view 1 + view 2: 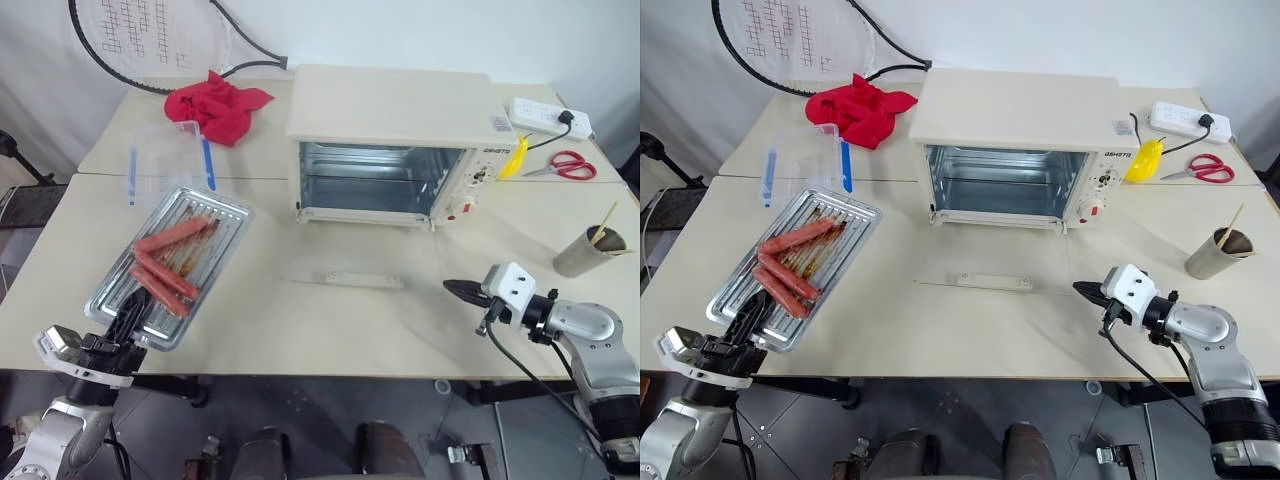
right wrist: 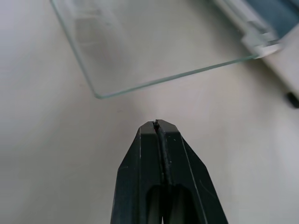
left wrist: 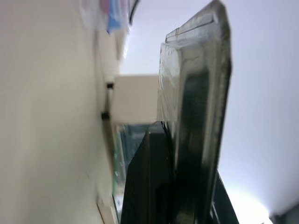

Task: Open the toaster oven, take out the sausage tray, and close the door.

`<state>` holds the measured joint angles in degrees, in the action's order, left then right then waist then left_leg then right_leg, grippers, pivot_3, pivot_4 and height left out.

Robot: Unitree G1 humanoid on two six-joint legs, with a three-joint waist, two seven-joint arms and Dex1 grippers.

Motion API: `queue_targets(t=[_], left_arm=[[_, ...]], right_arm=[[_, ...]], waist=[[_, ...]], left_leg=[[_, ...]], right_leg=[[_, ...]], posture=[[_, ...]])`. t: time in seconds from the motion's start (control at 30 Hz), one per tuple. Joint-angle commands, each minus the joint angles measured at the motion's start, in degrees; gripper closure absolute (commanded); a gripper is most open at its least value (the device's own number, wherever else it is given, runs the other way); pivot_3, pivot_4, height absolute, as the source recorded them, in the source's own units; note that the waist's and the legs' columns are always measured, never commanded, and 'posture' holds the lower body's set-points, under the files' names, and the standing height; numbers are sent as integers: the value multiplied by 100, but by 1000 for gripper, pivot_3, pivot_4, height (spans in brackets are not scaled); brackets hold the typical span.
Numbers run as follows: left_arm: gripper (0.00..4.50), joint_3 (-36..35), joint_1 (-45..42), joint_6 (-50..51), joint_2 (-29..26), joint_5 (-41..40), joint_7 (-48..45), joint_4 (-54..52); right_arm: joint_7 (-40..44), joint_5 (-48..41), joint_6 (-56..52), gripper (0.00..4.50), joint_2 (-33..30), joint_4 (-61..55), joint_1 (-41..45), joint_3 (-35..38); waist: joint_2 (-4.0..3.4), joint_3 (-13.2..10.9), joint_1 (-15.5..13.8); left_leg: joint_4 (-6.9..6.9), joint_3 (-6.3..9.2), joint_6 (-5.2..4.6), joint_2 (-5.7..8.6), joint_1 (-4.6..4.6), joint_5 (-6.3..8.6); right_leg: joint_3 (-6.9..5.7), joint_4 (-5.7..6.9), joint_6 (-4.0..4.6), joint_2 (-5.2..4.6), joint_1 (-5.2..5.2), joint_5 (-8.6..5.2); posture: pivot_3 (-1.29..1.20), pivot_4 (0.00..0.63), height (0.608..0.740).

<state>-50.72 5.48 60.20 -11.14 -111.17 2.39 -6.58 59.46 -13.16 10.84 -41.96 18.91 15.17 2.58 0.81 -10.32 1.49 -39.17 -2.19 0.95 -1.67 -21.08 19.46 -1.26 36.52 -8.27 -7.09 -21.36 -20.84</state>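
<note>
Left of the toaster oven (image 1: 390,140), left gripper (image 1: 128,322) clamps the sausage tray (image 1: 170,262); right gripper (image 1: 462,291) closed, empty

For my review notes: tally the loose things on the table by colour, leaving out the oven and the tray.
Red: 2, cloth and scissors
Yellow: 1, object beside oven
White: 1, power strip
Clear with blue clips: 1, box
Grey: 1, cup
Total: 6

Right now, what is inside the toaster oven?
Through the open front, the toaster oven shows bare shiny metal walls and floor, with nothing sitting on them. The cavity's upper part is hidden behind the casing. The sausage tray is outside it.
</note>
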Motion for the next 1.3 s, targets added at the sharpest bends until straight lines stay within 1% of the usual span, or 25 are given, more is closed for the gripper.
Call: queue_targets(t=[0.03,0.13,0.2,0.27,0.4,0.5,0.63,0.67,0.73,0.77,0.8,0.93,0.97,1.03,1.13,1.17,1.23,1.3], left_arm=[[4500,-133,-170,-107,41,-183,126,-313],[4500,-172,-243,-105,56,-183,185,-336],[4500,-213,-278,-123,67,-183,240,-342],[4500,-211,-289,-126,116,-183,282,-399],[4500,-137,-280,-32,138,-183,225,-457],[4500,-53,-242,53,126,-183,177,-464],[4500,180,-154,301,-67,-183,2,-394],[4500,294,-129,431,-219,-183,-78,-332],[4500,501,-145,713,-579,-183,-301,-132],[4500,672,-157,882,-854,-183,-400,-6],[4500,804,-254,1022,-1059,-183,-523,141],[4500,1435,-656,1465,-1807,-183,-817,710],[4500,1635,-830,1579,-1963,-183,-859,871],[4500,2034,-1195,1741,-2216,-183,-871,1151],[4500,2598,-1769,1972,-2505,-183,-875,1569],[4500,2789,-2002,2024,-2537,-183,-830,1733],[4500,3106,-2328,2141,-2652,-183,-818,1982],[4500,3545,-2835,2228,-2657,-183,-637,2372]], right_arm=[[309,-480,-164,4477,199,72,441,158],[575,-1116,-324,4477,412,-193,587,450],[787,-1693,-1215,4477,288,-729,546,542],[478,-2282,-2000,4477,252,-1320,611,842],[-69,-2753,-2533,4477,377,-1821,948,1241],[-453,-2971,-2861,4477,487,-1945,1240,1405],[-552,-3038,-3063,4477,449,-2202,1238,1447],[-538,-2957,-2978,4477,412,-2327,1128,1462],[-445,-3014,-3026,4109,274,-2804,730,1576],[-275,-2985,-3001,3899,132,-3120,412,1625],[-127,-2774,-2733,3574,34,-3382,90,1688],[109,-2693,-2605,2237,-241,-4019,-1068,2151],[169,-2601,-2481,1840,-242,-4115,-1425,2331],[239,-2593,-2466,1223,-250,-4252,-2063,2681],[288,-2520,-2324,220,-157,-4361,-2796,3116],[287,-2498,-2253,20,-116,-4378,-2979,3231],[246,-2516,-2220,20,-37,-4503,-3294,3390],[240,-2432,-2103,20,80,-4654,-3675,3559]], waist=[[0,0,4],[0,0,8],[0,0,6],[0,0,0],[0,0,-6],[0,0,-5],[1,0,-29],[1,0,-37],[1,-1,-95],[1,-1,-133],[0,-1,-158],[0,-1,-155],[2,0,-168],[4,1,-167],[3,1,-147],[4,1,-142],[3,1,-129],[3,1,-141]], left_leg=[[0,-2,0,0,0,0],[-1,-1,0,-2,0,0],[1,1,0,-5,-2,0],[2,5,-1,-8,-8,0],[2,6,-1,-4,-9,1],[3,6,-1,-3,-9,2],[7,6,-3,-1,-13,4],[7,5,-5,0,-14,5],[7,7,-5,0,-20,5],[8,8,-5,-2,-20,5],[11,6,-5,0,-21,6],[11,0,-6,7,-16,6],[11,-1,-6,10,-13,6],[11,3,-6,12,-11,7],[15,0,-6,15,-14,7],[15,-1,-6,22,-12,7],[16,-2,-6,22,-10,6],[16,-5,-5,11,-8,6]], right_leg=[[0,0,-1,1,0,0],[0,0,-1,4,-2,1],[0,-2,-2,8,-2,1],[0,-1,-1,8,-5,1],[-2,-6,-1,1,-5,1],[-2,-7,-1,2,-5,1],[-3,-10,-2,1,-7,1],[-2,-10,-2,1,-7,1],[-5,-10,-2,1,-10,1],[-7,-9,-2,3,-11,1],[-3,-9,-2,3,-13,1],[3,-25,-4,0,-6,2],[3,-30,-6,0,-1,5],[1,-37,-5,3,5,7],[3,-42,-4,4,6,12],[3,-43,-4,8,5,12],[4,-44,-4,12,6,12],[10,-45,-3,25,4,13]], posture=[[0,150,740],[0,150,740],[0,150,740],[0,150,740],[0,150,740],[0,150,740],[0,150,740],[0,150,740],[0,150,740],[0,150,740],[0,150,740],[0,150,740],[0,150,740],[0,150,740],[0,150,740],[0,150,740],[0,150,740],[0,150,740]])
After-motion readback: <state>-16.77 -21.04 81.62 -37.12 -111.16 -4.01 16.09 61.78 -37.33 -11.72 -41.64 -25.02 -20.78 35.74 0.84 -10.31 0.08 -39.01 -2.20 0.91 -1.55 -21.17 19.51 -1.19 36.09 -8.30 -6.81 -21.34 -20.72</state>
